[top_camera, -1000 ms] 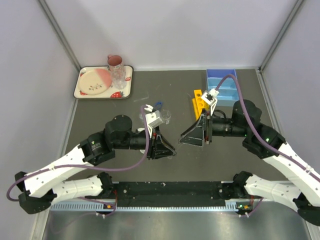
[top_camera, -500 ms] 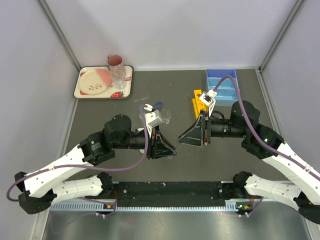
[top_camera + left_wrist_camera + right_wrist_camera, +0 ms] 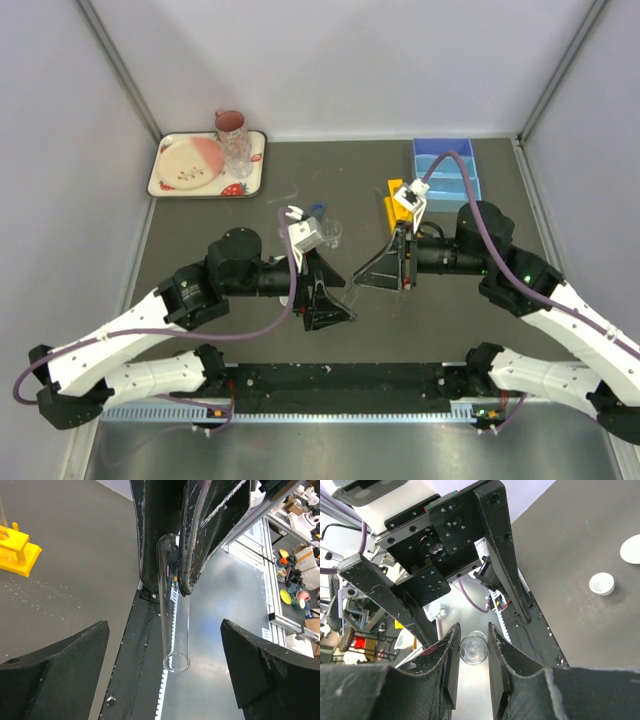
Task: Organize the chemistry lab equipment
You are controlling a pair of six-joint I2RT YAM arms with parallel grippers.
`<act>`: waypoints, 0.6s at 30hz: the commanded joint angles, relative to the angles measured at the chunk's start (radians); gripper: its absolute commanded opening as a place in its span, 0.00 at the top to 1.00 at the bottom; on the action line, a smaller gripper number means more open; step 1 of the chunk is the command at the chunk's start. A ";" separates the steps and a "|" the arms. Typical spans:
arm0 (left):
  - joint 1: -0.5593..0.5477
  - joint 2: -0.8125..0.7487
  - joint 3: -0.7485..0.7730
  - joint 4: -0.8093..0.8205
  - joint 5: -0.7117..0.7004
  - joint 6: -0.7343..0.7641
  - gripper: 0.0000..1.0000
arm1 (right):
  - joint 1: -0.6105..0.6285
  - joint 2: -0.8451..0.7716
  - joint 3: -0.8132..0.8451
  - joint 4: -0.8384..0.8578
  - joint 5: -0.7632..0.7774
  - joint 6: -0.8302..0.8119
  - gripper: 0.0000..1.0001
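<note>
Clear glass tube [image 3: 176, 610]: smooth, thin-walled cylinder, rounded closed end, open circular mouth. Pinched near the closed end between the scuffed matte-black fingers of right gripper [image 3: 474, 652]. Held near the centre of the dark grey counter [image 3: 250, 200], at 7 o'clock from the yellow holed rack [image 3: 396, 205]. Long axis roughly 1 to 7 o'clock in the overhead view, mouth toward 7, facing left gripper [image 3: 165, 630]. Left gripper spread wide, touching nothing. Half a second earlier, left gripper fingers close together; now sprung apart, right gripper drawn tighter.

Bright, even light — soft shadows
</note>
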 commanded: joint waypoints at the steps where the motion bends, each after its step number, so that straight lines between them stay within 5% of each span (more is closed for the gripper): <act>1: 0.006 -0.016 0.062 0.001 -0.034 0.025 0.01 | 0.015 -0.004 0.018 0.002 0.038 -0.023 0.80; 7: 0.007 -0.019 0.123 -0.083 -0.112 0.057 0.01 | 0.015 -0.005 0.088 -0.128 0.242 -0.110 0.80; 18: 0.007 -0.038 0.128 -0.177 -0.224 0.084 0.01 | 0.015 0.033 0.231 -0.393 0.980 -0.273 0.80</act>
